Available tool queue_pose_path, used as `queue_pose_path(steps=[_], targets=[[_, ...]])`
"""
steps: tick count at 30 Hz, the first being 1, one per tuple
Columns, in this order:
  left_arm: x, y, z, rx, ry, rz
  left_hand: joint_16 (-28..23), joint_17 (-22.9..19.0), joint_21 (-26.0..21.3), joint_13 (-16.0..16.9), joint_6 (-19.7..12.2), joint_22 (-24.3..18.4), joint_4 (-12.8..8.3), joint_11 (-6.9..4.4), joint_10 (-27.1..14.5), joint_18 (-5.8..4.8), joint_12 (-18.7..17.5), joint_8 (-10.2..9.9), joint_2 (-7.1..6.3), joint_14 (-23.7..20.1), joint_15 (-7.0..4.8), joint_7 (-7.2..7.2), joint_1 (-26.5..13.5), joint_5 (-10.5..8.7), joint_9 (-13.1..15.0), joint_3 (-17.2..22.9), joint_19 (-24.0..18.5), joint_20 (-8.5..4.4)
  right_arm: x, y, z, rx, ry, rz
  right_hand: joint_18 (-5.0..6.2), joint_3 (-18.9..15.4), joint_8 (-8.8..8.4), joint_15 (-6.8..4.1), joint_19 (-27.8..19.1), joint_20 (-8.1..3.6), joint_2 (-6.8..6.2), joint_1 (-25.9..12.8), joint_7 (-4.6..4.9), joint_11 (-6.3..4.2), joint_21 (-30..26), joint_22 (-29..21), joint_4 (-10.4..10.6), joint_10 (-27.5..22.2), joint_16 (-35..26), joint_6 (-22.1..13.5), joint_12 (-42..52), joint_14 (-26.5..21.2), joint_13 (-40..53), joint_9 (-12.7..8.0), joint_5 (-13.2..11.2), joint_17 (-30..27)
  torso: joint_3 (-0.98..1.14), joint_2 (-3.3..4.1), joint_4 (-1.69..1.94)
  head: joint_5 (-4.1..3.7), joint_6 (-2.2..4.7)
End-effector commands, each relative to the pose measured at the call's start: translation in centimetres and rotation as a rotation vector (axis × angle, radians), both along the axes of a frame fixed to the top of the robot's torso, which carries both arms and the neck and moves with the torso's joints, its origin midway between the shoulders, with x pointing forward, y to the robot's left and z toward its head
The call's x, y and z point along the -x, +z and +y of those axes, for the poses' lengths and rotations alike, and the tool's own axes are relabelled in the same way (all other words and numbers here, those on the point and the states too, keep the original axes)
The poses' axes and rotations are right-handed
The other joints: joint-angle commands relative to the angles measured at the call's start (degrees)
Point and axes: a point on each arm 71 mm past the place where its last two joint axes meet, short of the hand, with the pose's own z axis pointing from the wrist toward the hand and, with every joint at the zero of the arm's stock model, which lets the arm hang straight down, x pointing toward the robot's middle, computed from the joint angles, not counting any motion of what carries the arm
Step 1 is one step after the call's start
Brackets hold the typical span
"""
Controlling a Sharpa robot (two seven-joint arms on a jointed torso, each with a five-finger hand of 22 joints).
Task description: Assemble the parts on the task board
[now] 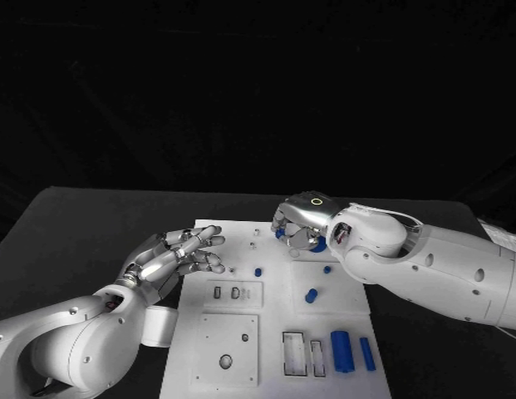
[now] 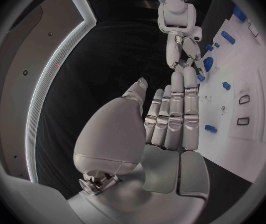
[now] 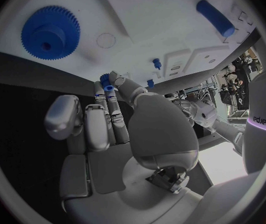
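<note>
— While the white board (image 1: 240,332) lies mid-table, what do we see on it?
— Blue pieces; our right hand (image 1: 303,218) pinches a small blue part (image 3: 106,79) over its far edge.
— Our left hand (image 1: 174,258)?
— Spread, holding nothing, at the board's left edge.

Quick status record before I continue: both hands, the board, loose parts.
left robot hand: open, fingers spread, over the board's left edge, holds nothing
right robot hand: over the board's far end, pinches a small blue part
board: white, mid-table
gear: blue, on the board
cylinders: two blue, lying side by side at the near right
pegs: small blue, at mid-board
</note>
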Motion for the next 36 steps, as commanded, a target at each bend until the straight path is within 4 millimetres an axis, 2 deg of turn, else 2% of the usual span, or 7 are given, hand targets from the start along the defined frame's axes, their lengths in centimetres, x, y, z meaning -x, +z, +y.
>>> queue_pose_path(steps=[1,9,12,16,22,24,36], targets=[[0.0,0.1,-0.2,0.008,-0.011,-0.002,0.33,0.06,0.2,-0.03,-0.21,0.07,-0.2,0.01,-0.43,0.56,-0.27,-0.3,-0.08,-0.51,0.02,0.37,0.52,-0.13,-0.08,0.21,-0.42,0.07,-0.2,0.7,0.4,-0.029,-0.015,-0.059,-0.12,0.41,-0.18,-0.43,0.09,-0.47,1.04,1.44,0.2,-1.94,0.28,0.06,0.14,2.32,0.31,0.21,-0.19,2.14,0.59,-0.07,-0.33,0.12,-0.26,0.23,0.45,-0.13,0.3],[0.0,0.2,-0.2,0.008,-0.013,-0.004,0.36,0.1,0.25,-0.03,-0.23,0.1,-0.26,0.02,-0.46,0.56,-0.27,-0.3,-0.16,-0.56,0.02,0.38,0.55,-0.14,-0.09,0.24,-0.46,0.07,-0.8,0.9,1.8,-0.044,-0.002,-0.073,-0.13,0.49,-0.23,-0.41,0.09,-0.46,0.96,1.4,0.23,-1.9,0.31,0.1,0.18,2.28,0.38,0.18,-0.25,2.15,0.59,-0.06,-0.42,0.22,-0.31,0.49,0.47,0.01,0.56],[0.0,0.2,-0.2,0.008,-0.013,-0.004,0.36,0.1,0.25,-0.03,-0.23,0.1,-0.26,0.02,-0.46,0.56,-0.27,-0.3,-0.16,-0.56,0.02,0.38,0.55,-0.14,-0.09,0.24,-0.46,0.07,-1.0,0.8,2.2,-0.043,0.004,-0.069,-0.13,0.5,-0.24,-0.41,0.09,-0.46,0.95,1.39,0.24,-1.9,0.31,0.11,0.19,2.28,0.39,0.17,-0.25,2.15,0.58,-0.06,-0.43,0.23,-0.25,0.52,0.44,0.08,0.51],[-0.1,0.3,-0.3,0.008,-0.014,-0.006,0.36,0.1,0.25,-0.03,-0.23,0.1,-0.26,0.02,-0.46,0.56,-0.27,-0.3,-0.16,-0.56,0.02,0.38,0.55,-0.14,-0.09,0.24,-0.46,0.07,-1.1,0.6,2.8,-0.038,0.012,-0.058,-0.13,0.57,-0.3,-0.38,0.07,-0.45,0.8,1.35,0.26,-1.87,0.31,0.08,0.22,2.22,0.36,0.12,-0.32,2.14,0.58,-0.06,-0.52,0.16,-0.3,0.57,0.46,0.23,0.39],[-0.1,0.4,-0.2,0.008,-0.014,-0.007,0.38,0.14,0.29,-0.04,-0.28,0.12,-0.3,0.04,-0.52,0.55,-0.29,-0.32,-0.22,-0.61,0.04,0.41,0.55,-0.15,-0.09,0.26,-0.51,0.08,-1.3,0.3,3.0,-0.031,0.012,-0.047,-0.14,0.65,-0.37,-0.36,0.07,-0.43,0.71,1.3,0.28,-1.83,0.35,0.13,0.27,2.15,0.37,0.05,-0.37,2.13,0.57,-0.06,-0.59,0.16,-0.33,0.74,0.63,0.37,0.31],[-0.1,0.4,-0.2,0.008,-0.013,-0.007,0.38,0.14,0.29,-0.04,-0.28,0.12,-0.3,0.04,-0.52,0.55,-0.29,-0.32,-0.22,-0.61,0.04,0.41,0.55,-0.15,-0.09,0.26,-0.51,0.08,-1.4,0.2,3.0,-0.024,0.01,-0.04,-0.15,0.66,-0.38,-0.35,0.07,-0.43,0.68,1.28,0.29,-1.83,0.36,0.16,0.28,2.13,0.4,0.04,-0.39,2.14,0.57,-0.06,-0.62,0.2,-0.41,0.77,0.69,0.28,0.31],[-0.1,0.4,-0.3,0.008,-0.015,-0.008,0.39,0.18,0.32,-0.06,-0.33,0.14,-0.33,0.06,-0.58,0.55,-0.31,-0.33,-0.26,-0.67,0.06,0.43,0.53,-0.15,-0.1,0.29,-0.56,0.09,-1.7,-0.4,3.4,0.005,0.006,-0.005,-0.14,0.79,-0.49,-0.29,0.0,-0.38,0.52,1.14,0.33,-1.76,0.32,0.06,0.43,1.96,0.41,-0.08,-0.47,2.12,0.54,-0.06,-0.82,0.19,-0.44,0.94,0.72,0.27,0.12]])
